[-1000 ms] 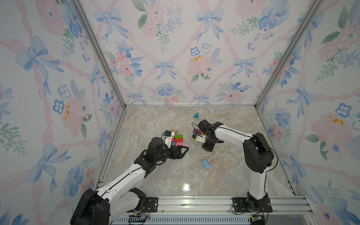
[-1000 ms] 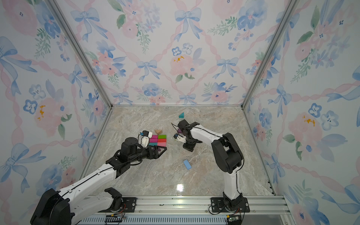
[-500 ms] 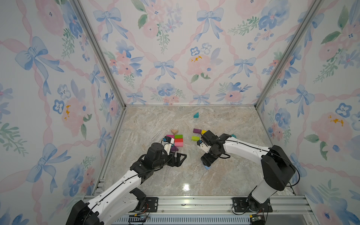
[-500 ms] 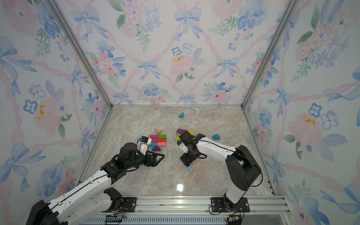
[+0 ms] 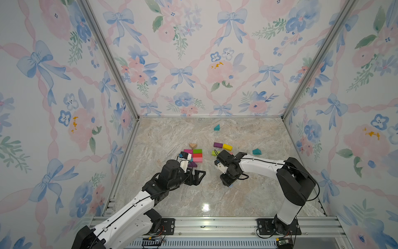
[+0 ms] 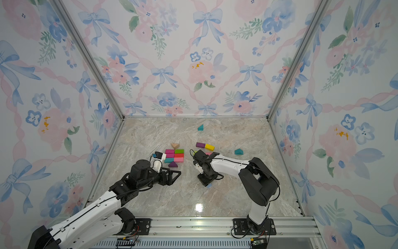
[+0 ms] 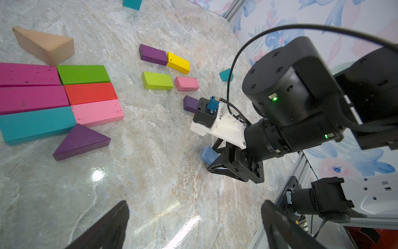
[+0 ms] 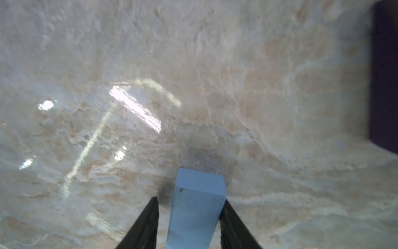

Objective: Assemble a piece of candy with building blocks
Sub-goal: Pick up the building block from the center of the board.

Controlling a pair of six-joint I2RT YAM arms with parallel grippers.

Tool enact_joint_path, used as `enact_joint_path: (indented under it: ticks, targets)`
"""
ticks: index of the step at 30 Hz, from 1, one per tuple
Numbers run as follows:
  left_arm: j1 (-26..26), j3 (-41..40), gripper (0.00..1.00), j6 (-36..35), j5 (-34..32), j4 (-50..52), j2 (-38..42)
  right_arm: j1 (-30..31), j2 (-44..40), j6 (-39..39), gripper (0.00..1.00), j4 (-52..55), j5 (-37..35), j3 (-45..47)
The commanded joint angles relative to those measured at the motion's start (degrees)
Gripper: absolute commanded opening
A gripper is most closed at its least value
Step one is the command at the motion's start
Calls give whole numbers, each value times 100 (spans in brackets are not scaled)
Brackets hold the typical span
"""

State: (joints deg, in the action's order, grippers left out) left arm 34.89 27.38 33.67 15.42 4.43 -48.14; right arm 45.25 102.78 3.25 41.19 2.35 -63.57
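Nearest me, short of the brick cluster (image 5: 195, 155) and off toward the right arm's side of it, the blue block (image 7: 207, 154) sits low at the bench (image 7: 150, 183) between the jaws of the right tool (image 8: 189, 200). One finger (image 8: 230, 228) lies against the block's side. Beside the other finger a sliver of bench shows, so I cannot tell whether the block is truly clamped. The left tool (image 7: 195, 204) hangs just short of the cluster's near edge, spread wide and empty.

I judge the block light, rigid and matte, so a modest squeeze should hold it. The glossy bench would probably let it skate if nudged. I would take it across its two long narrow faces, near mid-length, so it cannot swivel.

The cluster is six bricks in two touching columns. A purple prism (image 7: 81, 140) touches its near edge and a tan prism (image 7: 45, 44) its far edge. On the cluster's right-arm side, apart from it, lie a lime brick (image 7: 157, 80) and a pink brick (image 7: 186, 84). Beyond them a purple brick (image 7: 153, 55) and a yellow brick (image 7: 178, 62) touch end to end. Farther out on that side is a teal prism (image 5: 256, 151). Well beyond the cluster, near the back wall (image 5: 204, 86), stands the far teal prism (image 5: 216, 127).
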Motion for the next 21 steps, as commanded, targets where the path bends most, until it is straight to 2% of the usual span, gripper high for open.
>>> enact_joint_path:
  ticks: [1, 2, 4, 9, 14, 21]
  targets:
    - [3, -101, 98, 64, -57, 108, 87, 170, 350, -437, 31, 396, -302, -175]
    - [-8, -85, 98, 46, -37, 102, 90, 176, 385, -567, 26, 462, -387, -273]
    - [-43, -58, 98, 20, -29, 105, 92, 177, 441, -878, 24, 478, -435, -510]
    - [-164, -1, 98, 29, -74, 108, 202, 151, 776, -1807, 23, 407, -437, -1475]
    - [-254, 4, 98, 34, -31, 114, 424, -34, 1581, -2645, 24, 693, -424, -2654]
    - [-425, 29, 98, -80, 14, 105, 442, -224, 2326, -3583, 25, 985, -674, -3536]
